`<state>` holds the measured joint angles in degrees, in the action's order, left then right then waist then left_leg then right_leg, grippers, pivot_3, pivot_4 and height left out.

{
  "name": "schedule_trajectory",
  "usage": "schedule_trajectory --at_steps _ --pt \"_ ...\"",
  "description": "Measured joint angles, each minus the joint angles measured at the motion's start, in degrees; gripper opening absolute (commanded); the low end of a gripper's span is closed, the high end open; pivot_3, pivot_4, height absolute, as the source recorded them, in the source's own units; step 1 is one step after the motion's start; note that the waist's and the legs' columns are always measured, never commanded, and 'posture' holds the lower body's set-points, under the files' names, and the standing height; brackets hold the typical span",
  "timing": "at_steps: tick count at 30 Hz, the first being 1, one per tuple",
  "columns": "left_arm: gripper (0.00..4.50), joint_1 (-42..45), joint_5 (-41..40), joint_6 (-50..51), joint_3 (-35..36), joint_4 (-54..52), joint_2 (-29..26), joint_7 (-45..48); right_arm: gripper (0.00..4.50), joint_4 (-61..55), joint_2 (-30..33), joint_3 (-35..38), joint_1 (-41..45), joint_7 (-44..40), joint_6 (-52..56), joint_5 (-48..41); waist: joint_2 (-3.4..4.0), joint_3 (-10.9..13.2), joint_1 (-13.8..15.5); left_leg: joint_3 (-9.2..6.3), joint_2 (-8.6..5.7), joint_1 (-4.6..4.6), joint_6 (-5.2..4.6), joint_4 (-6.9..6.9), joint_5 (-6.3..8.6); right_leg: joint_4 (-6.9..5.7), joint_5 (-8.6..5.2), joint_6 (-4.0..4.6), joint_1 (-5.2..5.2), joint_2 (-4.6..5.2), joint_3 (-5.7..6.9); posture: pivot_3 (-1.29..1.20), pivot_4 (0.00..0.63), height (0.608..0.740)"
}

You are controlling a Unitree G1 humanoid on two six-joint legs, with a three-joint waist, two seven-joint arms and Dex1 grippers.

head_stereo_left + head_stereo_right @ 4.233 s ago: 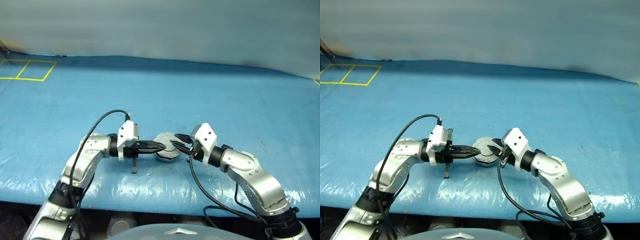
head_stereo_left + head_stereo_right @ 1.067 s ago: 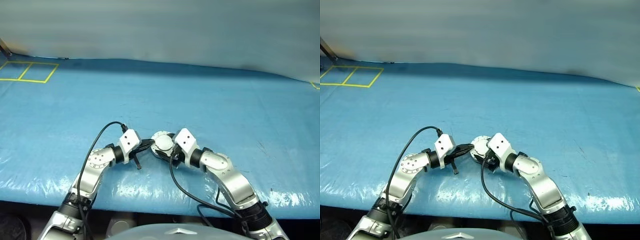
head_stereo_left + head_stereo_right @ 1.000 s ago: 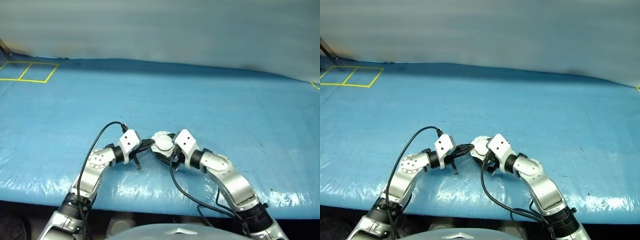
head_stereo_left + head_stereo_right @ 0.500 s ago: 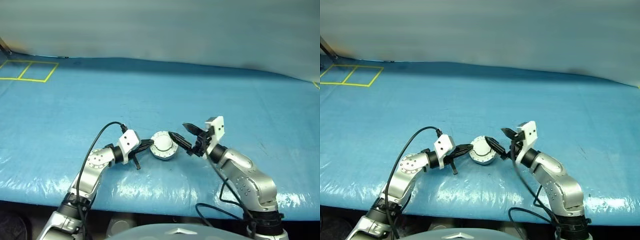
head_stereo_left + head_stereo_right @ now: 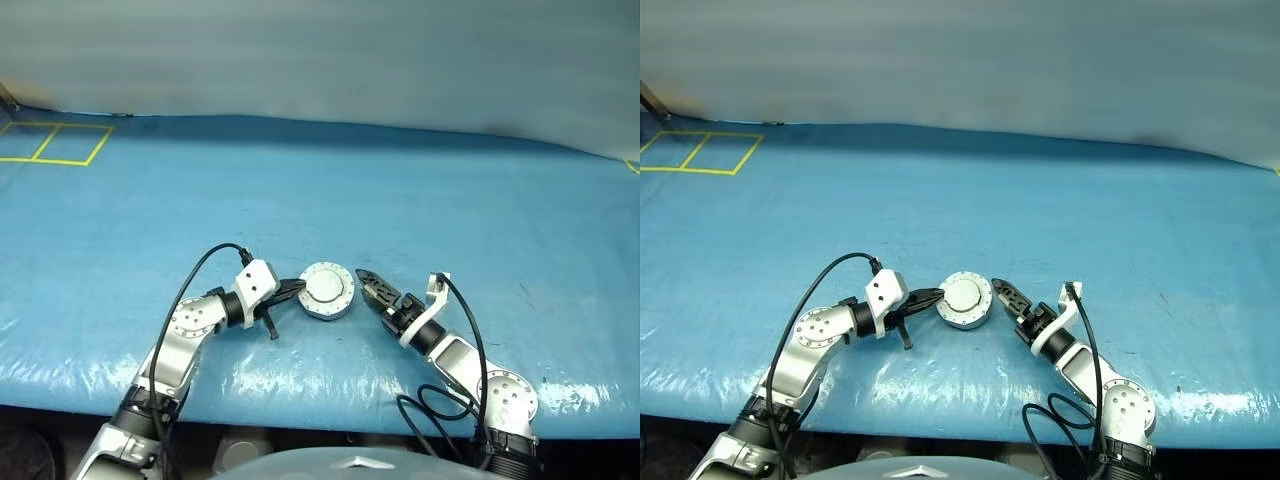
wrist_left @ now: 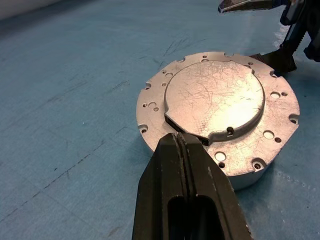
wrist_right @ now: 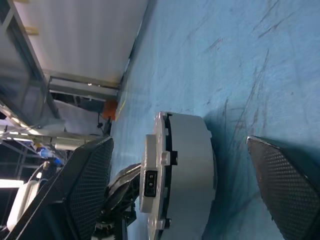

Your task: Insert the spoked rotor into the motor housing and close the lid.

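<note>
The lid (image 5: 327,286) is shut on the motor housing (image 6: 240,172), set on the blue desk (image 5: 480,210). The left pincer (image 5: 297,291) is pressed together at the lid's rim. The right pincer (image 5: 373,292) is spread, just beside the housing.

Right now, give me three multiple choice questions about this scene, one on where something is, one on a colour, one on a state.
1. Where does the motor housing sit?
A. between the two hands
B. inside the yellow squares
C. off the table

2. What colour is the table cover?
A. red
B. blue
C. white

3. How does the lid stand?
A. propped upright
B. lying apart on the table
C. closed flat on the housing

Answers:
1. A: the left hand is at the housing's one side and the right hand at the other.
2. B: the sheet is blue all round the housing.
3. C: the left wrist view shows the plain grey face lying flat on top, though the right wrist view shows a thin dark gap at the rim.
</note>
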<state>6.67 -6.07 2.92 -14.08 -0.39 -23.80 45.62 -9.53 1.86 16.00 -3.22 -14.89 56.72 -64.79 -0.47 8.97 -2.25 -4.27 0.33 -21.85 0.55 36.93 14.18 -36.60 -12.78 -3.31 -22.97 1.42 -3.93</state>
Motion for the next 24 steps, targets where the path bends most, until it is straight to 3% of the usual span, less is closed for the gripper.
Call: schedule_trajectory --at_steps 8,11,18,24 --pt "0.0 0.2 0.0 0.0 -0.1 0.1 -0.1 0.6 4.47 0.1 -2.5 -3.4 0.3 0.0 -2.5 1.4 0.0 0.0 0.0 -0.01 0.03 -0.06 0.03 -0.02 0.02 0.04 -0.01 0.01 -0.07 -0.02 0.01 0.0 0.15 0.74" --pt "0.0 0.3 0.0 -0.1 -0.1 0.1 -0.1 0.6 3.94 0.8 -3.3 -3.2 0.8 0.4 -3.9 1.5 0.0 0.0 0.1 0.01 0.01 -0.18 0.03 -0.01 0.02 0.03 -0.01 0.0 -0.19 -0.01 0.0 0.0 0.15 0.74" --pt "0.0 0.2 0.2 -0.8 0.2 0.5 -0.5 0.5 1.71 2.2 -4.0 -3.7 1.6 0.0 -4.4 2.6 0.01 0.0 0.1 0.03 -0.03 -0.48 0.03 0.03 0.01 -0.05 0.01 -0.01 -0.55 -0.03 -0.01 0.0 0.15 0.74" --pt "0.0 0.3 0.4 -1.0 0.5 0.8 -0.5 0.2 1.67 2.4 -4.5 -4.3 1.8 -0.4 -5.4 3.6 0.01 0.0 0.0 0.03 -0.04 -0.46 0.03 0.08 0.01 -0.11 0.01 -0.01 -0.55 -0.07 -0.01 0.0 0.15 0.74"
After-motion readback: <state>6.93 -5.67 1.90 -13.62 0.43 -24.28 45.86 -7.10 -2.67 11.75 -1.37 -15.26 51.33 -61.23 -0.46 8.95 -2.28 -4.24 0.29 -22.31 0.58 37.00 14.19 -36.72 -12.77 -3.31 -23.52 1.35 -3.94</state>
